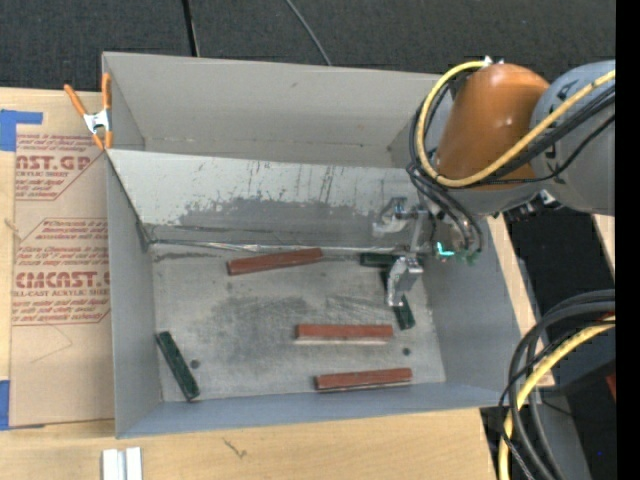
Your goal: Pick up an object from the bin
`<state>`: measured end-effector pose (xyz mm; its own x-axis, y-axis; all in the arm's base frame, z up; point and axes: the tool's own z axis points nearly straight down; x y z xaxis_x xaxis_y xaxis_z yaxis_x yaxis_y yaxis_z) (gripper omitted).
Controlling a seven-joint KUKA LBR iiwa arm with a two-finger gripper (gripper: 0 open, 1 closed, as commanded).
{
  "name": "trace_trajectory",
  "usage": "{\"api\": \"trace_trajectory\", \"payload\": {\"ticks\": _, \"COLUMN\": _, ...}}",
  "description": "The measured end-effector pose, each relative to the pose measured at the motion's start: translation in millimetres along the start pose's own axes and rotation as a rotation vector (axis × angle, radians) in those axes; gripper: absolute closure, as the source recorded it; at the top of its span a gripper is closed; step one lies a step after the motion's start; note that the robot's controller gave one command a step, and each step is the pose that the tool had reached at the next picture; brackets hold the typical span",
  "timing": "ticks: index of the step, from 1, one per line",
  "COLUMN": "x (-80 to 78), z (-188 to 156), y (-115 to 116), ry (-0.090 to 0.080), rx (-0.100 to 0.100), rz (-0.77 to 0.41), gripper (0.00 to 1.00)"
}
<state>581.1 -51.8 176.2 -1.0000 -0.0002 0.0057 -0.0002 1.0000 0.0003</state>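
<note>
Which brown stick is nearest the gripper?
The middle stick: its right end lies close beside the gripper. The upper stick is well off to the left, and the lower stick lies farther down the view.

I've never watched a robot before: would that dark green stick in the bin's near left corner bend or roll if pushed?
The dark green stick looks straight and flat-sided, so it is probably stiff and would slide rather than roll. Being thin, it is likely light. It lies close to the bin's left wall, so a push might wedge it.
</note>
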Motion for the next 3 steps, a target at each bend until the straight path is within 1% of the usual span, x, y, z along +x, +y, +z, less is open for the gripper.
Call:
{"api": "trace_trajectory", "payload": {"ticks": 1, "x": -1.8, "z": -4.0, "y": 0.1, "ry": -0.007, "rx": 0.001, "rz": -0.001, "gripper": 0.00}}
{"api": "trace_trajectory", "payload": {"ticks": 2, "x": 18.5, "z": 48.7, "y": -6.6, "ry": -0.013, "rx": 0.001, "rz": -0.037, "gripper": 0.00}}
{"api": "trace_trajectory", "payload": {"ticks": 3, "x": 78.5, "z": 101.3, "y": 4.7, "ry": -0.027, "rx": 0.002, "rz": -0.023, "gripper": 1.00}}
